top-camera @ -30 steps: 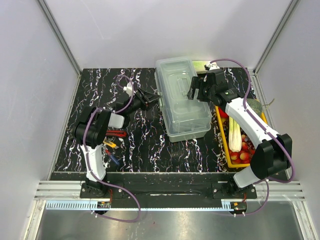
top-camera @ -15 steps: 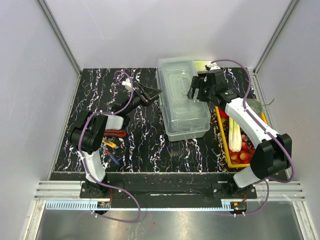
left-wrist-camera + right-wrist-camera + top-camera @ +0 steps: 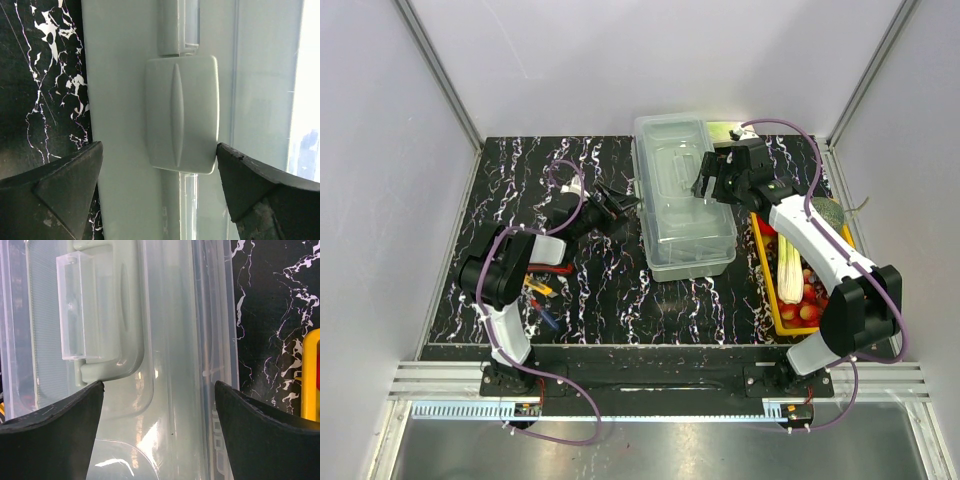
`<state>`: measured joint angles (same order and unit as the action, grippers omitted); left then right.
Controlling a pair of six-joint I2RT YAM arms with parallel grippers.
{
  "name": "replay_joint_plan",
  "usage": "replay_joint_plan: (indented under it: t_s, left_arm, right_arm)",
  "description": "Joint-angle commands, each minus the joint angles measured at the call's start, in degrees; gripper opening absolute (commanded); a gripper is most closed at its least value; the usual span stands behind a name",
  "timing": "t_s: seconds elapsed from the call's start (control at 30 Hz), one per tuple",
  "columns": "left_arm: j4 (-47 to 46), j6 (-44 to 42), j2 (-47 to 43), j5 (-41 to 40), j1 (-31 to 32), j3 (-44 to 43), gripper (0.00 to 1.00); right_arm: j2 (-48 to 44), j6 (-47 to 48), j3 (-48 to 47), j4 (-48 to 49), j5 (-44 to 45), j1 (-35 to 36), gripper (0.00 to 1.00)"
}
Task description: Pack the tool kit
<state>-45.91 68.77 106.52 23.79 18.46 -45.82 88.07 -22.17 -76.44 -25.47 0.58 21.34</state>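
At the far left of the black, white-veined table (image 3: 610, 290), a few small hand tools (image 3: 542, 283) lie loose beside the left arm. They have red, yellow and blue handles, and they are too small to name singly. The left gripper (image 3: 620, 200) reaches to the left long wall of the tool kit (image 3: 680, 225) with its jaws spread wide. In the wrist view its dark, wedge-shaped fingers (image 3: 65, 185) stand on either side of the latch (image 3: 182, 112), a smooth, pale, rounded-square tab with a raised rib down its middle. Nothing is pinched, and whether a fingertip touches the latch cannot be told. The tool kit is a long, translucent grey plastic box that sits at the back middle of the table with its lid down. Its contents are only a blur through the plastic. The right gripper (image 3: 705, 185) is over the lid, jaws also wide apart and holding nothing. Its wrist view shows the clear block-shaped handle (image 3: 75, 310) in a pale green recess, and both fingers (image 3: 55, 435) are cut off by the bottom edge. Whether they rest on the lid cannot be told. At the right, just beside the box, the yellow tray (image 3: 770, 285) of vegetables is partly hidden by the right arm.
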Motion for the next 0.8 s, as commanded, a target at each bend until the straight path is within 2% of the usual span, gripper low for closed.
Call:
replay_joint_plan:
  t_s: [0.0, 0.2, 0.3, 0.5, 0.77]
  left_arm:
    - [-3.2, 1.5, 0.3, -1.7, 0.3, -1.1, 0.99]
    - [-29.0, 16.0, 9.0, 1.1, 0.4, -0.4, 0.99]
    - [-38.0, 21.9, 13.1, 0.4, 0.7, -0.4, 0.99]
    - [-46.4, 25.6, 15.7, 0.1, 1.4, -1.6, 0.99]
    - [-49.5, 23.7, 14.7, 5.0, 2.1, -5.2, 0.99]
  right_arm:
    - [4.7, -0.7, 3.0, -7.7, -5.4, 2.5, 0.94]
    - [5.0, -0.7, 2.6, -8.1, -6.1, 2.5, 0.94]
    - [4.8, -0.7, 2.6, -8.3, -6.1, 2.5, 0.94]
    - [5.1, -0.4, 2.1, -8.6, -5.9, 2.4, 0.94]
    - [7.6, 0.1, -1.1, -12.7, -2.4, 2.5, 0.94]
